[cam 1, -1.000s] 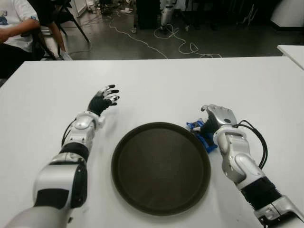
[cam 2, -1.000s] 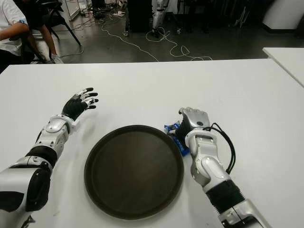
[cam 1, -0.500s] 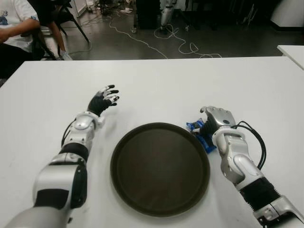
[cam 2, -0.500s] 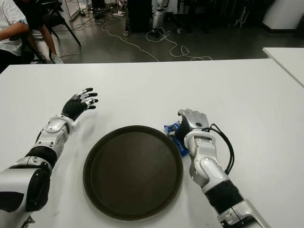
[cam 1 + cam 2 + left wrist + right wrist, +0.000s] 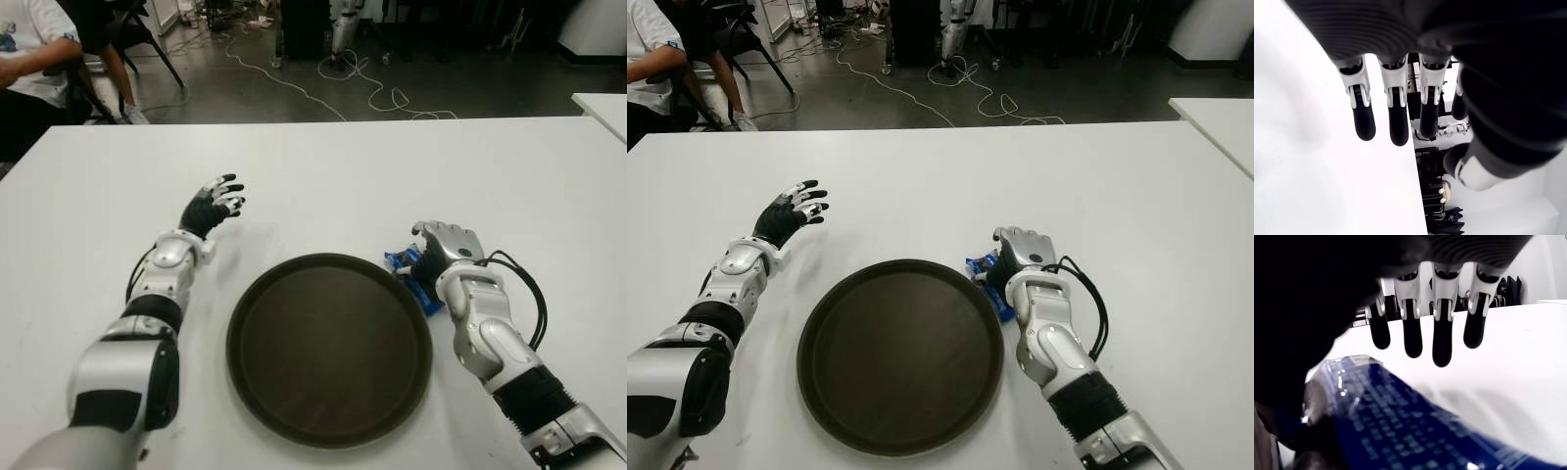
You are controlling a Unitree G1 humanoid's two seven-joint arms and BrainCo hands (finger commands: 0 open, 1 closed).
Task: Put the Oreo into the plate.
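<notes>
We count one round dark plate [image 5: 328, 348] and one blue Oreo packet [image 5: 415, 279] (lying on the white table [image 5: 323, 176], just off the plate's right rim). Our right hand [image 5: 443, 247] hovers over the packet, fingers [image 5: 1442, 340] extended, grasping nothing. Our left hand [image 5: 216, 204] shows spread and empty beyond the plate's left edge, with bare table around it.

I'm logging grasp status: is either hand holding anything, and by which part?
Nothing is held. The right hand hovers with fingers extended over the blue Oreo packet beside the plate. The left hand is open.
</notes>
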